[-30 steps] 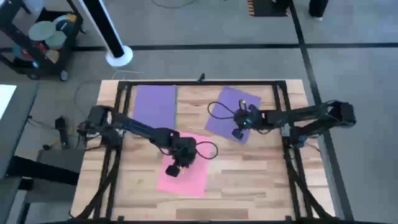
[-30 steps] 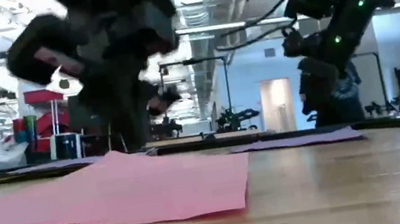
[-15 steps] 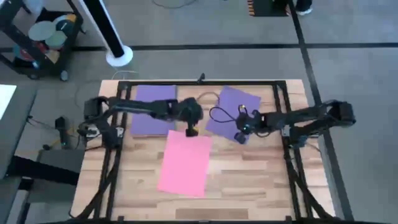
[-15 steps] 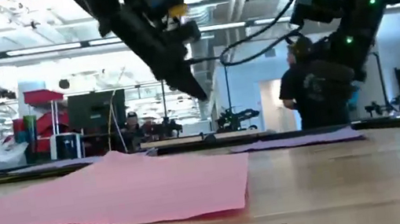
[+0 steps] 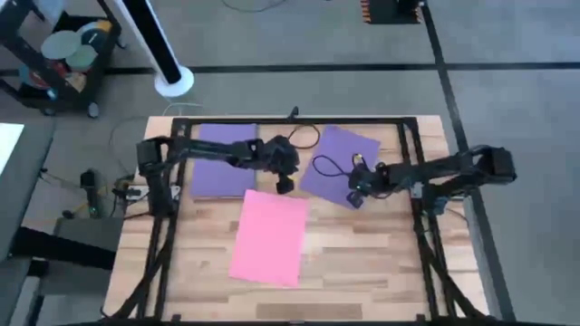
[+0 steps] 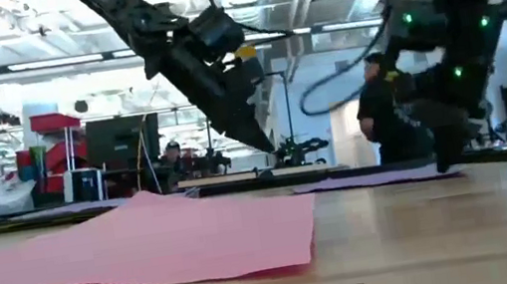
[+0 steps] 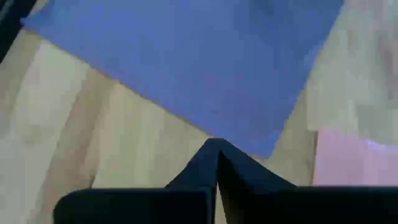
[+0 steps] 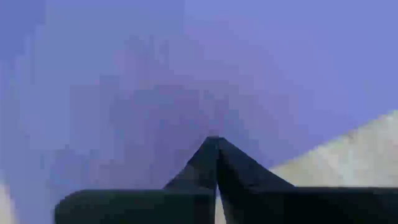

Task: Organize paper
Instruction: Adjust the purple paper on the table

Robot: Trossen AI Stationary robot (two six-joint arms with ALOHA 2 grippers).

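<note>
Three sheets lie flat on the wooden table. A pink sheet sits in the middle near side. One purple sheet is at the far left. A second, tilted purple sheet is at the far right. My left gripper is shut and hangs above the bare wood between the two purple sheets, just short of the tilted sheet's near left corner. My right gripper is shut, low over the tilted sheet's near right corner. My right gripper comes down slanting from the table's right with shut fingers onto the tilted purple sheet near its near right corner. In the low view the fingertips reach the sheet's level. The sheet lies flat on the table.
Dark frame rails run along the table's left and right sides. A loose black cable loops over the tilted purple sheet. A person stands in the room beyond the far edge. Bare wood lies right of the pink sheet.
My left gripper has risen off the pink sheet and swung toward the far edge, stopping between the two purple sheets. The pink sheet stays flat where it was. My right gripper has dropped lower onto the tilted purple sheet's near corner.
</note>
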